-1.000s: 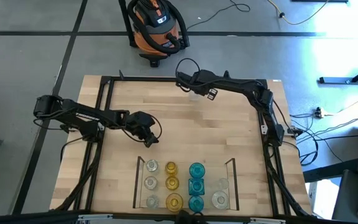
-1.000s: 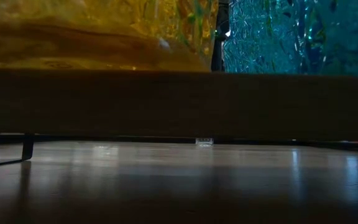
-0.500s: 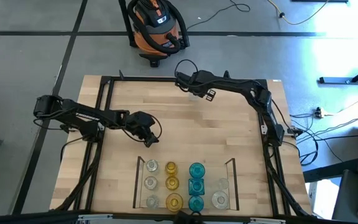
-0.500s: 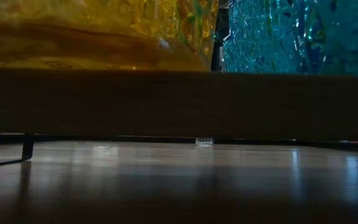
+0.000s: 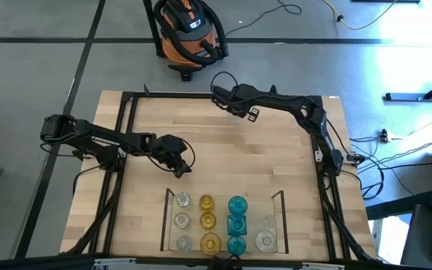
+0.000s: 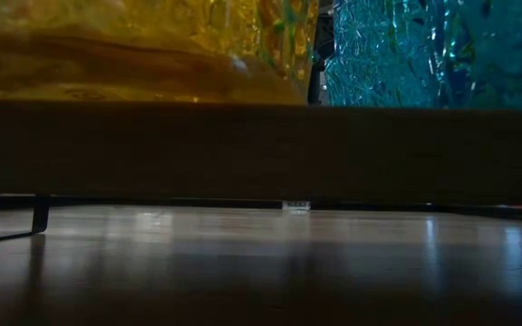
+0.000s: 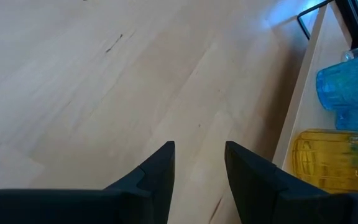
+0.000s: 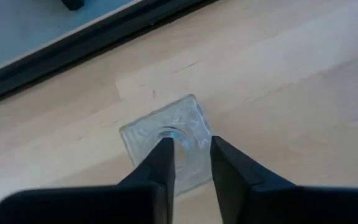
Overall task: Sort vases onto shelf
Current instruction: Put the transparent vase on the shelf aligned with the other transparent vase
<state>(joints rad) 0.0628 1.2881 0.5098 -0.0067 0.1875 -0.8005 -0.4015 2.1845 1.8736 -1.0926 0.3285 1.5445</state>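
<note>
Your right gripper [image 8: 188,158] sits at the far edge of the surface [image 5: 223,157], just inside the black frame [image 5: 201,95], with its jaws narrowed around the rim of a clear squarish vase [image 8: 165,140]. One finger looks to be inside the mouth and the other outside the wall, but you cannot yet tell from the wrist view whether the pads are actually pressing the glass. Treat it as not secured.

Close gently until the wall is pinched, then lift straight up before you travel; a tilted pull on a thin glass rim will likely let it slip or tip over. Keep the vase upright on the way across.

The shelf [image 5: 168,196] is at the near edge, and it already holds rows of clear, amber and teal vases [image 5: 236,223]. The clear ones on its right side [image 5: 265,240] leave what looks like a free spot at the rear of that column; aim there and come down vertically so you don't knock the neighbours.

Your left gripper [image 7: 199,165] waits just beyond the shelf's left rail, jaws partly open and empty. Leave it parked; it is clear of your path.
</note>
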